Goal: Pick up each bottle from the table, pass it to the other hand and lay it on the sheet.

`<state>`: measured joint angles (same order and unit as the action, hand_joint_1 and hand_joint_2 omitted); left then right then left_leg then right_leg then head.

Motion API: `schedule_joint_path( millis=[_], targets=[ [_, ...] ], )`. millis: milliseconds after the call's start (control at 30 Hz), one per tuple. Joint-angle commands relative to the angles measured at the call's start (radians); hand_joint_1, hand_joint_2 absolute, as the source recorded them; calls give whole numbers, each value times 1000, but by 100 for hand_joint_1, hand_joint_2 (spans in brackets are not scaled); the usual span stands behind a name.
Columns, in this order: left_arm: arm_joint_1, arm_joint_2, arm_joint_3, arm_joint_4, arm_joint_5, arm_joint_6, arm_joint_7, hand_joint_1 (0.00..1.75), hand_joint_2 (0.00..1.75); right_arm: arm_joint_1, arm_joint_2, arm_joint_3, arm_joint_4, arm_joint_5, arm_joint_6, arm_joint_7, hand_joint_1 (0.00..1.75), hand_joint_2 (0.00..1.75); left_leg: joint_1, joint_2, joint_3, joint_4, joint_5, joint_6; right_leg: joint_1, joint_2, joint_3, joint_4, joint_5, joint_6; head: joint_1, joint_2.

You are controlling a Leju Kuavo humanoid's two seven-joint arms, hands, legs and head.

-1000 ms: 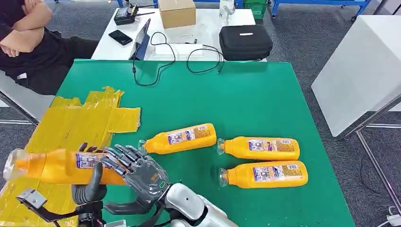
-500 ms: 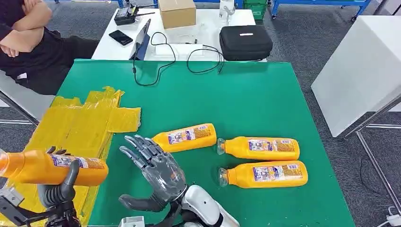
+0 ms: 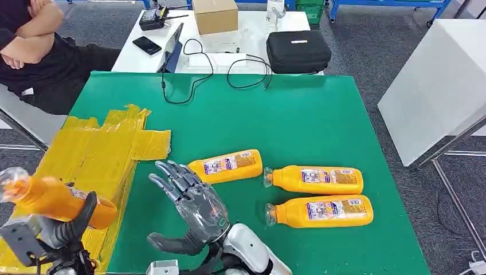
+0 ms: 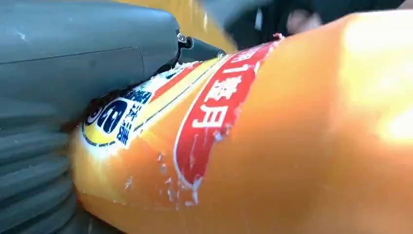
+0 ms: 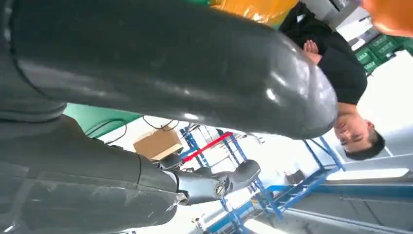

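Note:
My left hand (image 3: pixel 69 228) grips an orange bottle (image 3: pixel 51 199) above the near corner of the yellow sheet (image 3: pixel 91 154), its clear cap end tilted up and to the left. Up close, that bottle's label (image 4: pixel 204 112) lies against the left hand's grey cover (image 4: pixel 73 53). My right hand (image 3: pixel 192 215) hovers open over the green table (image 3: pixel 286 114), fingers spread, just near of the leftmost lying bottle (image 3: pixel 226 166). Two more orange bottles (image 3: pixel 315 179) (image 3: pixel 321 211) lie on their sides to the right. In the right wrist view, my right hand (image 5: pixel 160 73) holds nothing.
A person in black (image 3: pixel 34 51) sits with folded arms at the far left. Behind the green table a white table (image 3: pixel 252 23) carries a cardboard box (image 3: pixel 214 15), a black case (image 3: pixel 298 51), a phone and cables. A white cabinet (image 3: pixel 435 86) stands at the right.
My left hand has carried the bottle left and away from the right hand, and tilted it cap up. The right hand stayed open and drew slightly right.

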<state>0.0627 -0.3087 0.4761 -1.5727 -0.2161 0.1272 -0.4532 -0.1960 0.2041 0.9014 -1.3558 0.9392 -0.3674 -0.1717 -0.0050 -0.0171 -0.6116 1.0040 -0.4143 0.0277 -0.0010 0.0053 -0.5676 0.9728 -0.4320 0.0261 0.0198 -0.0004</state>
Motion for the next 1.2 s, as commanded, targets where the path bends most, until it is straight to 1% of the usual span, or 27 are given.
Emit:
schedule_joint_path(
  millis=[33, 67, 100, 133, 167, 200, 233, 267, 300, 333, 367, 400, 467, 500, 600, 633, 667, 733, 767, 800, 933, 967, 1000, 1033, 1067, 1100, 1200],
  targets=[
    [-162, 157, 129, 260, -665, 571, -71, 175, 175, 23, -16, -29, -14, -62, -19, -11, 0, 0, 1, 1, 6, -2, 0, -3, 1, -1, 6, -2, -1, -1, 0, 0],
    [-205, 74, 313, 161, -933, 571, -154, 175, 175, 10, -24, -32, 2, -88, -41, -25, 0, 0, 1, 1, 4, -2, 0, -3, 1, -1, 4, -1, 0, -1, 0, 0],
    [-240, 40, 418, 116, -1035, 571, -245, 175, 175, 1, -33, -32, 15, -107, -58, -38, 0, 0, 2, 2, 4, -2, -1, -3, 1, 0, 4, -2, -1, -1, 0, 0],
    [-225, 45, 399, 76, -1074, 571, -245, 175, 175, -2, -41, -33, 22, -123, -67, -48, 0, 0, 2, 4, 5, 0, -2, -3, 2, 2, 5, -1, -1, -1, 0, 0],
    [-153, 72, 277, -29, -1279, 571, -233, 175, 175, -17, -64, -20, 33, -144, -73, -48, 0, 0, 3, 5, 3, 1, -1, -2, 2, 3, 2, 0, 0, -1, -1, 0],
    [-139, 46, 256, -46, -1291, 571, -221, 175, 175, -20, -77, -21, 47, -158, -86, -59, 0, 0, 3, 4, 3, 1, -2, -3, 3, 1, 4, 0, -1, -1, 0, 0],
    [-139, 46, 256, -46, -1291, 571, -221, 175, 175, -20, -77, -21, 47, -158, -86, -59, 0, 0, 2, 0, 1, 0, 1, -1, 2, -2, 3, -1, 0, -1, 0, 0],
    [-129, 30, 238, -62, -1312, 571, -208, 175, 175, -20, -82, -21, 54, -163, -91, -65, 0, 0, 2, -2, 3, 0, 1, -1, 1, -3, 6, -2, -1, -1, 0, 0],
    [-129, 30, 238, -62, -1312, 571, -208, 175, 175, -20, -82, -21, 54, -163, -91, -65, 0, 0, 1, -1, 2, 0, 1, -1, 1, -3, 3, -1, -1, 0, -1, 0],
    [-120, 28, 216, -70, -1320, 571, -189, 175, 175, -21, -80, -18, 61, -165, -93, -67, 0, 0, 2, 2, 3, 0, 0, -1, 2, -1, 4, -2, 0, 0, -1, 0],
    [-115, 32, 203, -70, -1322, 571, -178, 175, 175, -22, -79, -15, 63, -165, -93, -66, 0, 0, 2, 3, 3, 1, 0, -1, 2, -1, 4, -1, -1, 1, 0, 0],
    [-102, 42, 171, -74, -1317, 571, -146, 175, 175, -25, -79, -9, 68, -164, -99, -61, 0, 0, 1, 0, -1, 0, 1, -1, 1, -4, 1, -1, 0, 0, 0, 0],
    [-95, 47, 156, -79, -1324, 571, -129, 175, 175, -26, -80, -6, 68, -164, -102, -59, 0, 0, 1, 0, 2, 0, 0, -2, 1, -3, 4, -1, -1, 0, 0, 0],
    [-91, 51, 144, -83, -1332, 571, -114, 175, 175, -26, -80, -5, 68, -165, -103, -58, 0, 0, 0, 0, 0, 0, 1, -2, 1, -3, 2, -1, 0, -1, 0, 0],
    [-55, 94, 55, -97, -1355, 571, -21, 175, 175, -29, -84, 2, 70, -167, -110, -52, 0, 0, 0, -2, 1, 0, 1, -2, 1, -4, 3, -1, -1, -1, 0, 0],
    [-55, 94, 55, -97, -1355, 571, -21, 175, 175, -29, -84, 2, 70, -167, -110, -52, 0, 0, 0, -3, 1, 0, 1, -2, 1, -5, 3, -1, -1, -1, 0, 0],
    [-44, 108, 32, -102, -1355, 571, 3, 175, 175, -32, -83, 4, 73, -168, -110, -51, 0, 0, 1, -2, -1, 0, 1, -1, 1, -4, 1, -1, 0, -1, 0, 0],
    [-28, 129, -2, -106, -1355, 571, 34, 175, 175, -34, -84, 7, 77, -169, -110, -49, 0, 0, 1, -1, 2, 0, 0, -2, 1, -3, 4, -1, -1, -1, 0, 0],
    [-24, 134, -8, -107, -1355, 571, 40, 175, 175, -35, -84, 8, 78, -170, -110, -49, 0, 0, 1, -1, 0, 0, 1, -2, 1, -4, 2, -1, 0, -1, 0, 0],
    [-20, 139, -19, -104, -1355, 571, 49, 175, 175, -35, -84, 8, 79, -171, -111, -48, 0, 0, 1, -1, 2, 0, 0, -2, 1, -4, 4, -1, -1, -1, 0, 0],
    [-17, 149, -37, -94, -1355, 571, 60, 175, 175, -36, -86, 10, 82, -172, -111, -47, 0, 0, 1, -1, 1, 0, 1, -2, 1, -4, 2, -1, -1, 0, 0, 0],
    [-11, 158, -48, -92, -1355, 571, 67, 175, 175, -36, -87, 12, 83, -172, -113, -47, 0, 0, 1, -1, 2, 0, 0, -2, 1, -4, 4, -1, -1, 0, -1, 0],
    [-6, 169, -61, -84, -1355, 571, 79, 175, 175, -37, -89, 13, 83, -173, -114, -46, 0, 0, 1, -2, 0, 0, 1, -1, 1, -4, 1, -1, 0, 0, 0, 0],
    [9, 203, -102, -75, -1355, 571, 128, 175, 175, -37, -91, 15, 79, -176, -114, -44, 0, 0, 1, -1, 1, -1, 1, -2, 1, -3, 2, -1, 0, 0, 0, 0],
    [2, 200, -100, -55, -1355, 571, 118, 175, 175, -35, -90, 7, 83, -181, -110, -53, 0, 0, 1, 0, 2, -1, 1, -2, 1, -3, 3, -1, -1, -1, -1, 0],
    [11, 229, -128, -34, -1355, 571, 150, 175, 175, -38, -94, 14, 82, -180, -111, -53, 0, 0, 0, -1, -1, -1, 2, -1, 0, -3, 1, -1, 0, 0, 0, 0],
    [11, 229, -128, -34, -1355, 571, 150, 175, 175, -38, -94, 14, 82, -180, -111, -53, 0, 0, 1, -2, 2, -1, 1, -2, 0, -4, 4, -1, -1, -1, -1, 0]
  ],
)
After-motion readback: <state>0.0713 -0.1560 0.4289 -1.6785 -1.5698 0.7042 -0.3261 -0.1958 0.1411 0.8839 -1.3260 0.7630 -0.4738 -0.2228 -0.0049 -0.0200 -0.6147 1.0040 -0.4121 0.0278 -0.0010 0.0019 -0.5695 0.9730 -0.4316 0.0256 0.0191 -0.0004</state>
